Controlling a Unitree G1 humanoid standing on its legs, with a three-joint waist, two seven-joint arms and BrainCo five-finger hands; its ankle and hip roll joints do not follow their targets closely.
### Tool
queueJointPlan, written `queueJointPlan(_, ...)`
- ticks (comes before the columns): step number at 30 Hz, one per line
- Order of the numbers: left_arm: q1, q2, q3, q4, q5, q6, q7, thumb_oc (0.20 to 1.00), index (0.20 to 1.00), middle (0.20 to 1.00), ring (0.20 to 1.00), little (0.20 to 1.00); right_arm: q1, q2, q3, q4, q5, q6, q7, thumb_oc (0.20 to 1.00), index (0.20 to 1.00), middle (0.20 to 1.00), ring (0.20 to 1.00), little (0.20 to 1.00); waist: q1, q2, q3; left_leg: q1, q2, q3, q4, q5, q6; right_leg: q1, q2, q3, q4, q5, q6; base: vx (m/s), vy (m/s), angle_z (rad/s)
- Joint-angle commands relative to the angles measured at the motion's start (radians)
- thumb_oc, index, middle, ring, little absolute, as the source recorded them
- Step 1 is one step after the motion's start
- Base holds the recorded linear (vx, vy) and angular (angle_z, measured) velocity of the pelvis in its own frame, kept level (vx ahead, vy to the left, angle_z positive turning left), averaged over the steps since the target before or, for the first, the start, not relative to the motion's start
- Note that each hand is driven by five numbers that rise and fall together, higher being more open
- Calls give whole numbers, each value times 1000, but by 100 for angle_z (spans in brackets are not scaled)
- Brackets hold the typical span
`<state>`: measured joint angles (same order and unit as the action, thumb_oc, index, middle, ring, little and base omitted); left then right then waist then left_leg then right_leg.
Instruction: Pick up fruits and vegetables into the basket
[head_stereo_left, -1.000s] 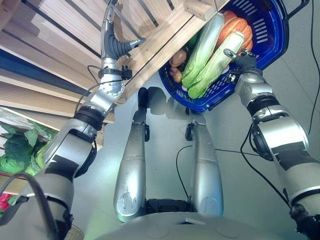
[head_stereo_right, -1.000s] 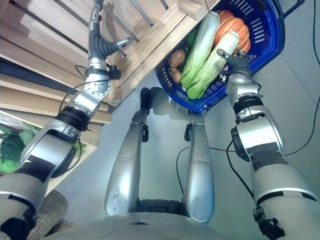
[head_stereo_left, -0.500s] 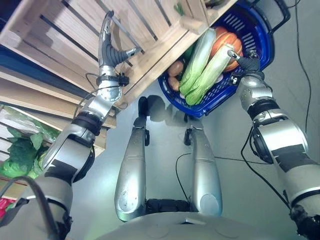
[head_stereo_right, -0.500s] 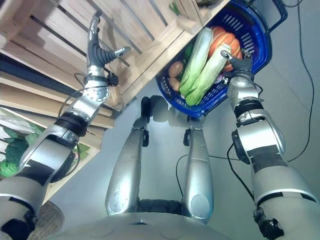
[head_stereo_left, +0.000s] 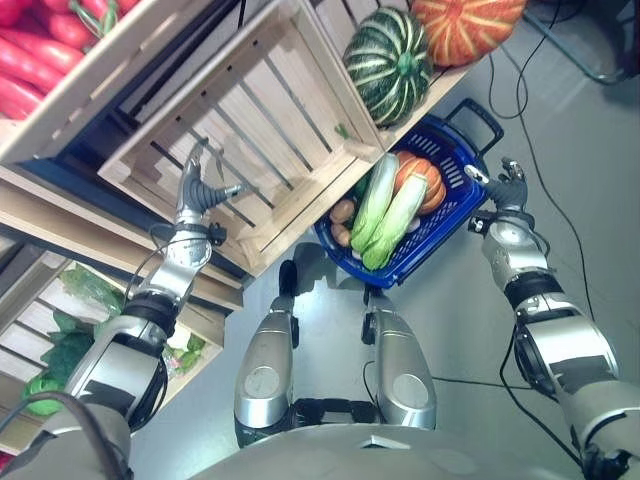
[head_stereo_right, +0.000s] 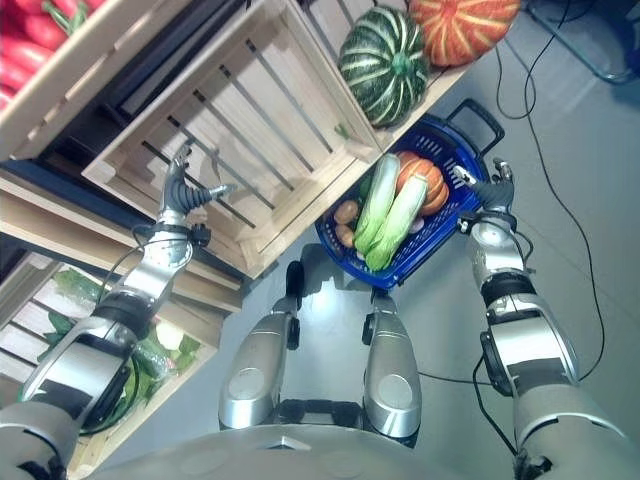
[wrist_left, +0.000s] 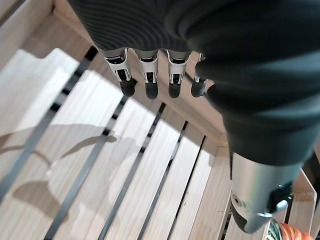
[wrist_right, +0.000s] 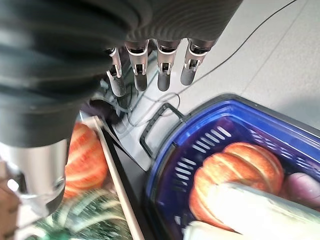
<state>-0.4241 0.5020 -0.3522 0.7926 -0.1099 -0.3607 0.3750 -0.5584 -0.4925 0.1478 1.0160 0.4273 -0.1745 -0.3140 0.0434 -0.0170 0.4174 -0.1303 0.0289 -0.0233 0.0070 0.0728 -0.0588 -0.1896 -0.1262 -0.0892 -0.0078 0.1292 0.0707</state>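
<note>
Floor: grey (head_stereo_left: 470, 300), wooden shelves on the robot's left.
Basket: blue (head_stereo_left: 452, 206), on floor beside the shelves, holding two cabbages (head_stereo_left: 385, 210), orange pumpkin (head_stereo_left: 420, 180), small potatoes (head_stereo_left: 342, 212).
Shelf: striped squash (head_stereo_left: 388, 64), orange pumpkin above basket.
Crate: empty slatted crate (head_stereo_left: 265, 120).
Left hand (head_stereo_left: 197, 188): fingers straight, spread, holding nothing, inside crate.
Right hand (head_stereo_left: 505, 188): fingers relaxed, empty, beside basket rim.

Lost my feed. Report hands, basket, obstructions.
Left hand open over slatted wooden crate. Right hand open beside blue basket, holding nothing. Basket carries pumpkin and greens. Nothing blocking.
</note>
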Motion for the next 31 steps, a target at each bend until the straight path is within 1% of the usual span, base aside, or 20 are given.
queueJointPlan(1,94,-52,35,129,-39,-11,-105,1000,1000,1000,1000,1000,137,-4,-31,27,-31,-26,61,1000,1000,1000,1000,1000,-15,5,-188,8,-25,-2,-11,-39,19,60,-11,-16,48,-60,40,206,38,4)
queueJointPlan(3,174,-79,57,188,-37,-7,-173,1000,1000,1000,1000,1000,236,21,-54,45,-67,-19,97,1000,1000,1000,1000,1000,-15,4,-238,50,-18,5,-32,-39,23,100,-10,-17,31,-60,42,219,30,-3)
queueJointPlan(5,237,-99,78,238,-37,-6,-220,1000,1000,1000,1000,1000,304,49,-68,64,-101,-4,112,1000,1000,1000,1000,1000,-19,4,-280,86,-12,10,-50,-39,25,130,-6,-15,18,-60,43,199,14,-9)
queueJointPlan(7,281,-110,101,287,-28,4,-270,1000,1000,1000,1000,1000,351,80,-78,101,-124,14,125,1000,1000,1000,1000,1000,-20,1,-309,114,-8,15,-62,-42,26,157,-3,-13,7,-62,44,162,1,-7)
queueJointPlan(9,304,-117,113,324,-22,1,-300,1000,1000,1000,1000,1000,372,98,-83,128,-119,28,139,1000,1000,1000,1000,1000,-20,0,-319,127,-4,17,-69,-43,26,169,-3,-14,3,-64,43,91,-7,-4)
queueJointPlan(10,327,-123,125,355,-11,1,-322,1000,1000,1000,1000,1000,397,121,-91,160,-129,31,148,1000,1000,1000,1000,1000,-20,-1,-329,139,-2,18,-73,-46,26,182,-2,-15,0,-69,43,73,-7,1)
queueJointPlan(14,367,-144,151,447,-22,19,-359,1000,1000,1000,1000,1000,440,154,-101,239,-163,84,195,1000,1000,1000,1000,1000,-23,-4,-343,163,3,23,-74,-56,26,212,-2,-18,-6,-79,42,73,-2,0)
queueJointPlan(16,378,-152,165,479,-40,51,-387,1000,1000,1000,1000,1000,451,165,-93,270,-185,107,213,1000,1000,1000,1000,1000,-24,-4,-347,172,3,24,-72,-61,26,222,-2,-18,-8,-83,40,62,11,0)
queueJointPlan(18,384,-166,177,515,-45,111,-430,1000,1000,1000,1000,1000,458,182,-81,315,-195,145,236,1000,1000,1000,1000,1000,-25,-4,-352,180,5,26,-67,-69,26,234,-3,-21,-10,-89,37,66,9,1)
queueJointPlan(19,386,-168,181,524,-47,115,-440,1000,1000,1000,1000,1000,461,185,-79,322,-197,149,239,1000,1000,1000,1000,1000,-25,-3,-352,182,5,26,-67,-70,26,236,-3,-21,-11,-90,36,52,7,1)
queueJointPlan(21,392,-178,193,540,-83,158,-480,1000,1000,1000,1000,1000,471,196,-74,344,-210,166,257,1000,1000,1000,1000,1000,-28,0,-353,188,6,27,-65,-75,26,243,-4,-22,-12,-95,35,47,15,1)
queueJointPlan(24,398,-186,194,551,-80,184,-508,1000,1000,1000,1000,1000,480,200,-67,357,-215,177,273,1000,1000,1000,1000,1000,-32,4,-353,199,7,26,-67,-80,25,253,-4,-24,-18,-97,34,42,19,1)
queueJointPlan(31,393,-185,173,546,-92,202,-531,1000,1000,1000,1000,1000,482,202,-44,362,-231,192,306,1000,1000,1000,1000,1000,-40,11,-354,210,16,29,-76,-83,21,263,-6,-19,-28,-100,36,19,7,-1)
